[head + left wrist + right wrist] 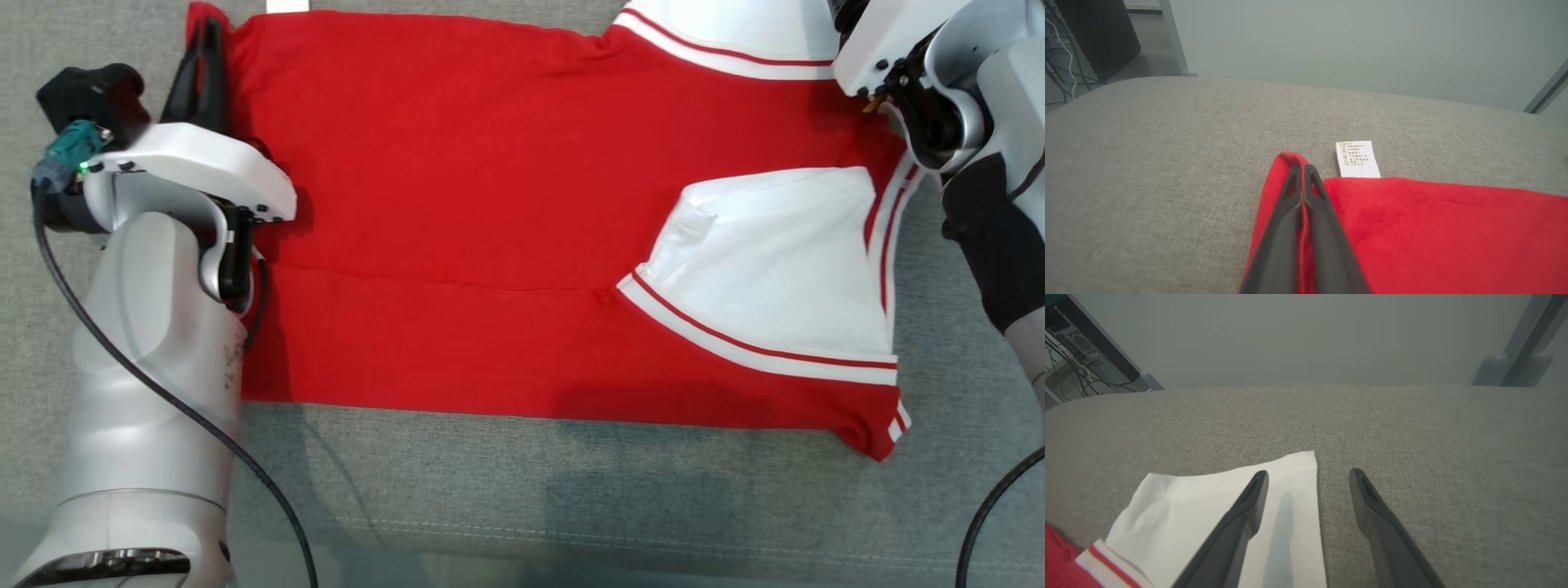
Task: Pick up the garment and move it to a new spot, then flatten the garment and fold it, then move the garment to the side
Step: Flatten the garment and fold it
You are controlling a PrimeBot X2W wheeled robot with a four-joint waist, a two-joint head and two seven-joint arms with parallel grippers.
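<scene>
The garment [490, 212] is a red shirt with white sleeves and red-and-white striped trim, spread flat on the grey cushion with a lengthwise fold along its near side. My left gripper [204, 57] is shut on the shirt's far left corner; in the left wrist view its fingers [1302, 179] pinch a lifted red fold [1412, 228] beside a white care label [1357, 159]. My right gripper [1308, 475] is open at the far right, one fingertip over the white sleeve's [1208, 510] edge, the other over bare cushion. The right wrist [914, 65] shows at the head view's top right.
A grey fabric cushion [571, 506] bears everything, with a seam line near its front edge. Beyond its far edge are a pale wall, metal frame legs [1519, 355] and a dark computer case with cables [1090, 36]. Bare cushion lies in front of the shirt.
</scene>
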